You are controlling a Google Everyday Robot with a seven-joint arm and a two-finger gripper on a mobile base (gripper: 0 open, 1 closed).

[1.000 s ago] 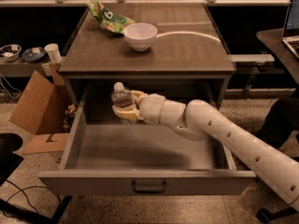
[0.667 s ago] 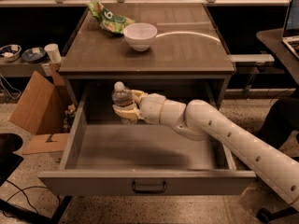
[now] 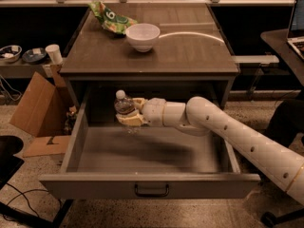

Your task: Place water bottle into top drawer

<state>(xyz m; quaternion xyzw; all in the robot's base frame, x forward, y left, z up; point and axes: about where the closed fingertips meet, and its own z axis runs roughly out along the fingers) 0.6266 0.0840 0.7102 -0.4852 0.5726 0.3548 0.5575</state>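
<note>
The water bottle (image 3: pixel 124 105) is a small clear bottle with a white cap, held upright. My gripper (image 3: pixel 131 112) is shut on the bottle's body, with pale fingers wrapped around it. It holds the bottle inside the open top drawer (image 3: pixel 151 185), at the back left, above the drawer floor. The drawer is pulled fully out, with its dark pull handle (image 3: pixel 151 192) at the front centre. My white arm (image 3: pixel 228 134) reaches in from the right, over the drawer's right wall.
A white bowl (image 3: pixel 142 36) and a green chip bag (image 3: pixel 111 19) lie on the cabinet top (image 3: pixel 190 51). A cardboard box (image 3: pixel 40 108) stands left of the cabinet. A desk with a laptop (image 3: pixel 297 23) is at the right.
</note>
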